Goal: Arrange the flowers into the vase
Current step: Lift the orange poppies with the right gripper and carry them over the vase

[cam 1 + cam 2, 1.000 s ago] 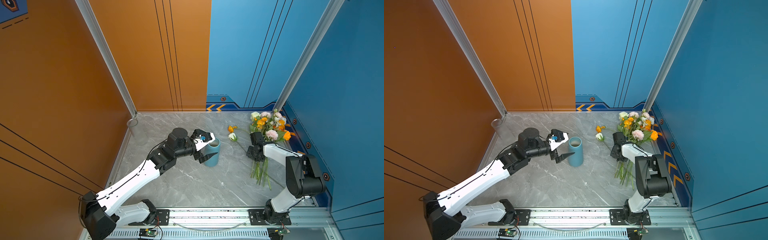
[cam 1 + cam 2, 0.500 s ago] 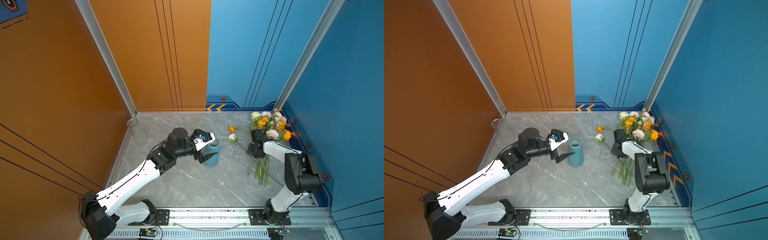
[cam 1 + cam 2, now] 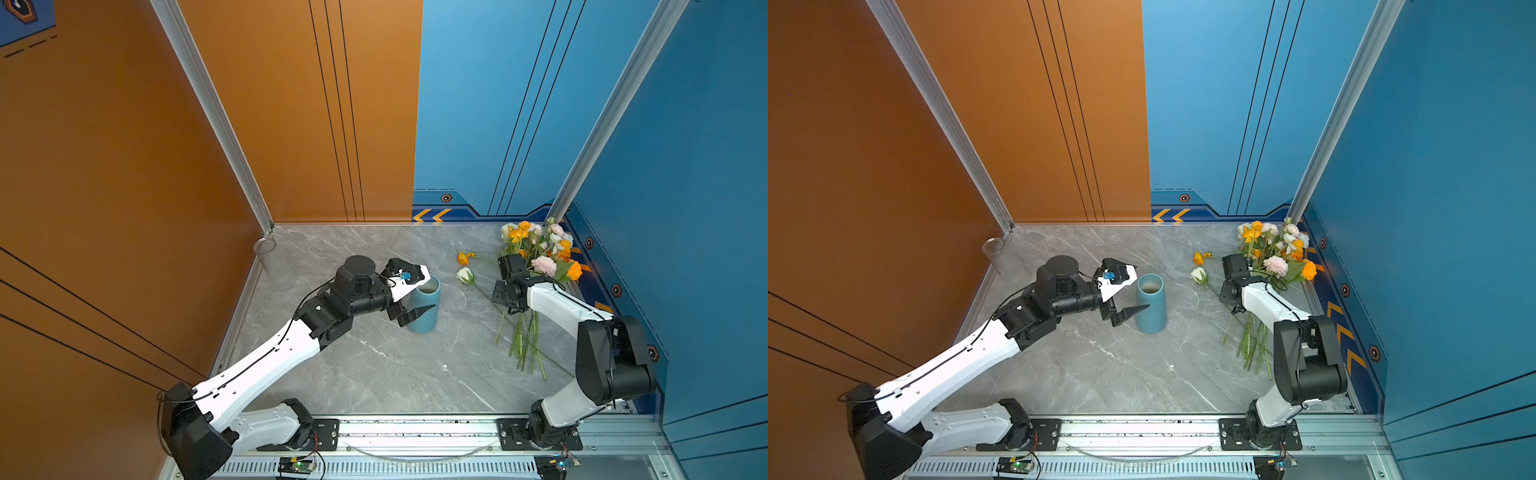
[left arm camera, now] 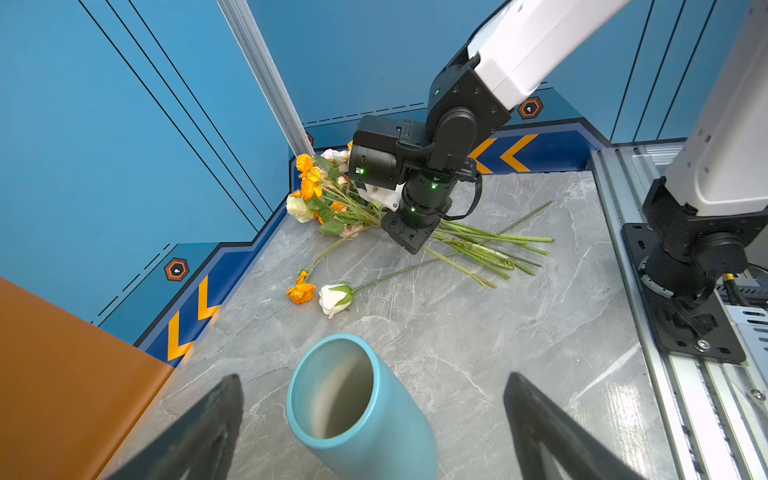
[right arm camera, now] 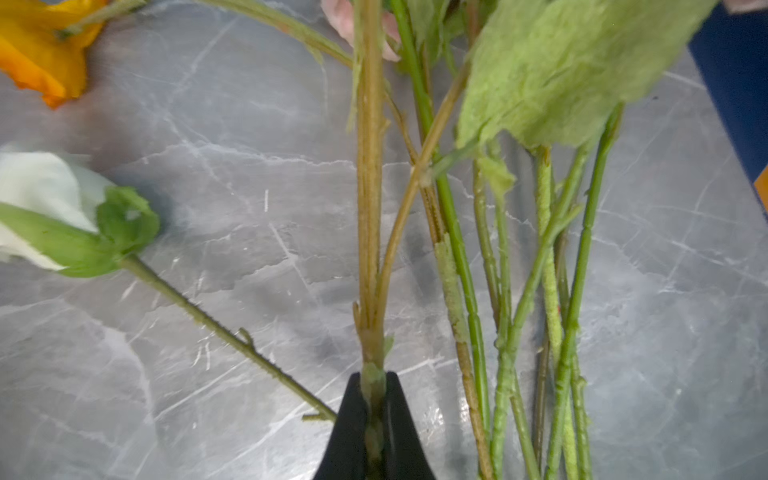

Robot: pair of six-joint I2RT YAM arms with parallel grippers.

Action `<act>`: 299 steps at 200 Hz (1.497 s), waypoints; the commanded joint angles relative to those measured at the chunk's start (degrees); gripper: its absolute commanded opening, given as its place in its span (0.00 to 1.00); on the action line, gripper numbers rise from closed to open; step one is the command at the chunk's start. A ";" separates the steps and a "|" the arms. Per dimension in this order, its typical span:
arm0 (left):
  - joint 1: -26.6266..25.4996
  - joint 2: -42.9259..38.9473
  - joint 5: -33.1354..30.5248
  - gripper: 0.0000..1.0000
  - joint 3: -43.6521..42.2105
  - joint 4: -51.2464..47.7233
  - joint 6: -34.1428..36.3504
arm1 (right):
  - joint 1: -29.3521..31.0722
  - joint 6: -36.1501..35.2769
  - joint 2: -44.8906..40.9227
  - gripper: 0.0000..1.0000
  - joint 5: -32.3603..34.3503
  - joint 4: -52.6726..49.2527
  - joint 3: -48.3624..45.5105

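A: Which step was this?
B: Pickup. The right gripper [image 5: 372, 384] was pinched on one brownish stem [image 5: 369, 208] of the flowers [image 3: 536, 253]. The bunch lay flat on the table [image 3: 374, 374] by the blue wall, well apart from the vase [image 3: 424, 309]
A: And the left?
B: The left gripper [image 4: 374, 378] was spread wide, jaws flanking the upright vase, holding nothing. I couldn't tell if it touched
A: Next move?
B: Probably lift that stem clear of the tangle, carry it over and feed the cut end into the vase mouth

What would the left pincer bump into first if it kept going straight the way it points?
The left pincer would most likely meet the blue vase, standing just ahead between its open jaws. Depth is hard to judge.
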 commanded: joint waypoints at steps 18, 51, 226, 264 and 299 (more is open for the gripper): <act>2.08 -0.89 0.57 0.98 -0.68 0.53 0.11 | 3.12 -3.66 -10.13 0.00 0.71 -0.73 4.48; 7.85 -0.61 14.17 0.98 1.83 -2.11 -2.54 | 5.08 -6.20 -17.60 0.00 -4.29 -0.05 7.59; 21.49 2.28 35.02 0.98 6.64 -12.97 -1.19 | 36.26 -27.96 -16.09 0.00 -2.70 48.34 13.85; 22.04 1.83 34.38 0.98 6.66 -12.96 -0.70 | 38.43 -31.57 -12.93 0.00 2.62 56.11 8.99; 22.24 2.12 33.92 0.98 6.44 -13.00 -0.64 | 38.43 -30.41 -11.83 0.00 5.43 58.41 5.77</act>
